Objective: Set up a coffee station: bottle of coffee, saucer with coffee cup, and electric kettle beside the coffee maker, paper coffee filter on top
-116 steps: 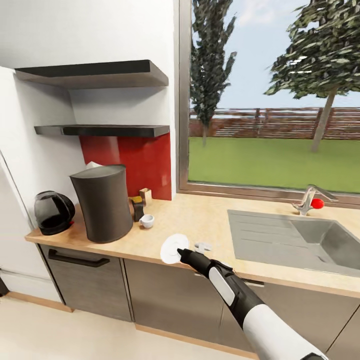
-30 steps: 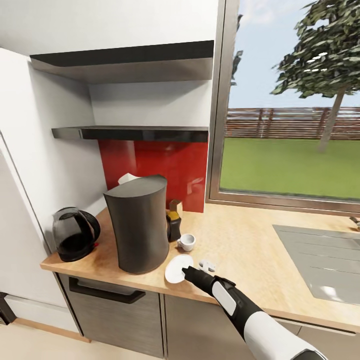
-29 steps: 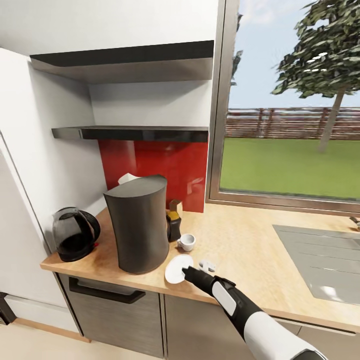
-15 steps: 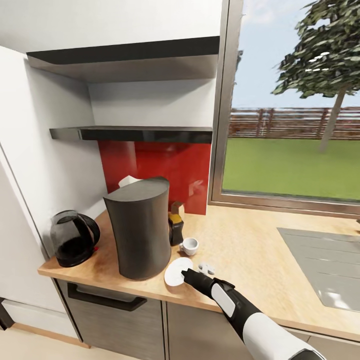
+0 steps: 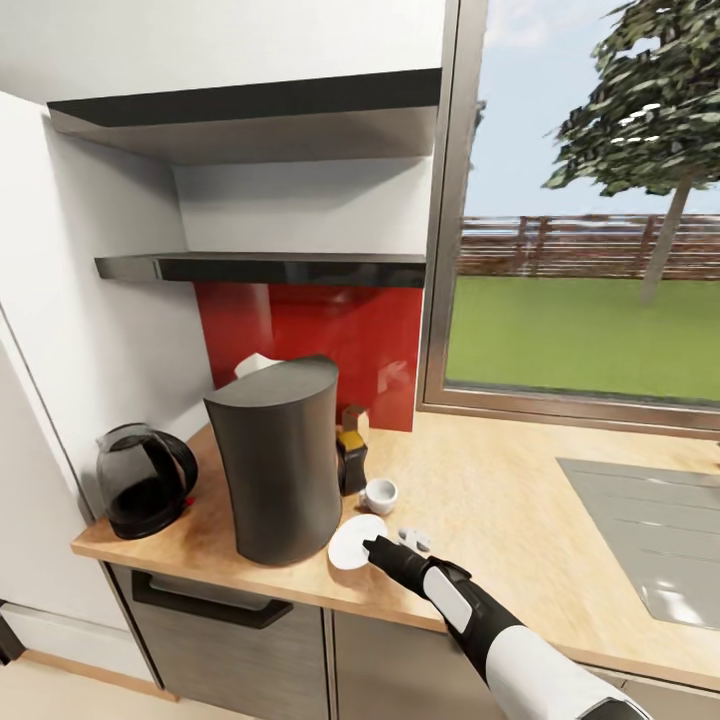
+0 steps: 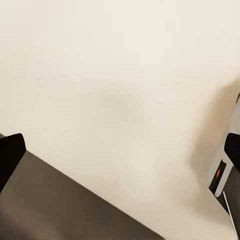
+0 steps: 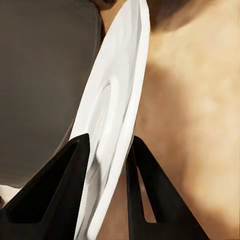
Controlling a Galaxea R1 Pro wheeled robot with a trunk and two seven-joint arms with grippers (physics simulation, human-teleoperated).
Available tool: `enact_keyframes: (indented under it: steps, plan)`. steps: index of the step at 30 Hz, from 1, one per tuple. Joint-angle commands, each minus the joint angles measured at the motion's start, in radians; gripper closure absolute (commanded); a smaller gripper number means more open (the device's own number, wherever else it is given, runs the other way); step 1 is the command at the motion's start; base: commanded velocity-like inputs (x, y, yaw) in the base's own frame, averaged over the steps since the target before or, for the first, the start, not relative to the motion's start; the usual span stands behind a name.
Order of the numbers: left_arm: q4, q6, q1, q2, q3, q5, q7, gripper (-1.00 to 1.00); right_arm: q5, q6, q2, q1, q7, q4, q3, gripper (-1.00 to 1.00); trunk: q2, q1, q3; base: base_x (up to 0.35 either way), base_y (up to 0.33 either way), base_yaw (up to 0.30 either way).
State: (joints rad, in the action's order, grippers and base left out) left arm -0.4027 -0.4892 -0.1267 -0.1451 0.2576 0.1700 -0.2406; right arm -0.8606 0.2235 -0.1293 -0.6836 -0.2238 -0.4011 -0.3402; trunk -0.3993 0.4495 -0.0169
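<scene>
Pinching the saucer by its rim in our right gripper, jaws closed narrowly on it | just beside the coffee maker | stiff, slick, probably breakable; we keep the edge hold.

The small plain white round saucer, clamped on edge in the right gripper, now sits just right of the tall charcoal coffee maker, close to its base; earlier it hung well to the right, nearer the grey steel sink. It is closer to the tiny white cup than before, tilted above the light wood-grain table.
</scene>
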Motion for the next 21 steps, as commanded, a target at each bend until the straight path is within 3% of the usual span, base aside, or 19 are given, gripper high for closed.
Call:
enact_keyframes:
  steps: [1, 2, 21]
  plan:
    - [0.004, -0.005, 0.000, 0.001, 0.007, 0.011, 0.003, -1.00, -0.007, 0.002, 0.001, -0.001, 0.000, 0.002, -0.003, 1.00, -0.001, 0.001, 0.000, 0.136, 0.000, 0.000]
    - [0.011, -0.005, -0.001, 0.001, 0.007, 0.011, 0.003, -1.00, -0.008, 0.002, 0.000, -0.001, 0.000, 0.005, -0.003, -1.00, -0.001, 0.001, 0.000, 0.097, 0.000, 0.000]
    - [0.015, -0.006, -0.001, -0.005, 0.008, 0.011, 0.002, -1.00, -0.010, 0.000, 0.000, -0.001, 0.000, 0.007, -0.003, -1.00, -0.001, 0.001, 0.000, 0.001, -0.001, 0.000]
